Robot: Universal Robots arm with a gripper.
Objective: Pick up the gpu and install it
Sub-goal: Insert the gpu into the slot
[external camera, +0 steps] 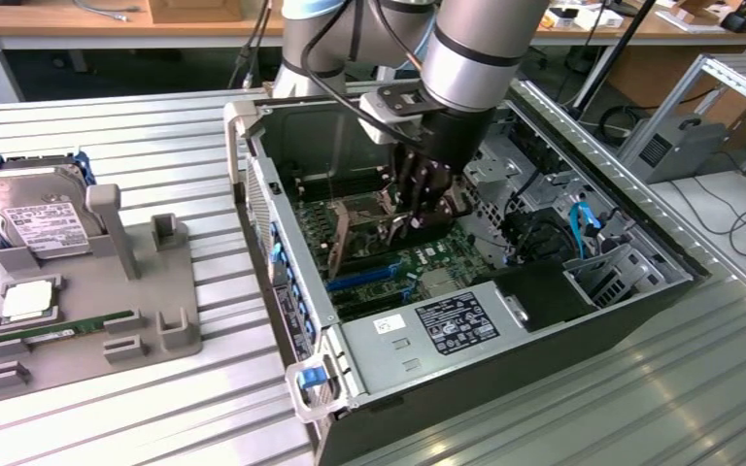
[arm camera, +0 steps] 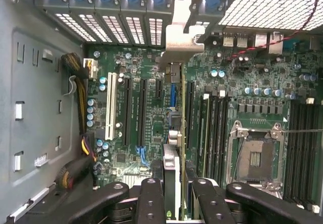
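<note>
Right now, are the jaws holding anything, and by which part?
Yes: the gripper holds the gpu edge-on by its top edge, near the end away from the metal bracket, jaws shut on either face, above the motherboard.

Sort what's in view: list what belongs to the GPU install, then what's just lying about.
Job:
- gpu, edge-on, held in the claw
- motherboard
- computer case

Lying about:
- hard drive in grey holder
- memory stick

Robotics lab, slatted aluminium bench (external camera: 152,126), open PC case (external camera: 632,291)
</note>
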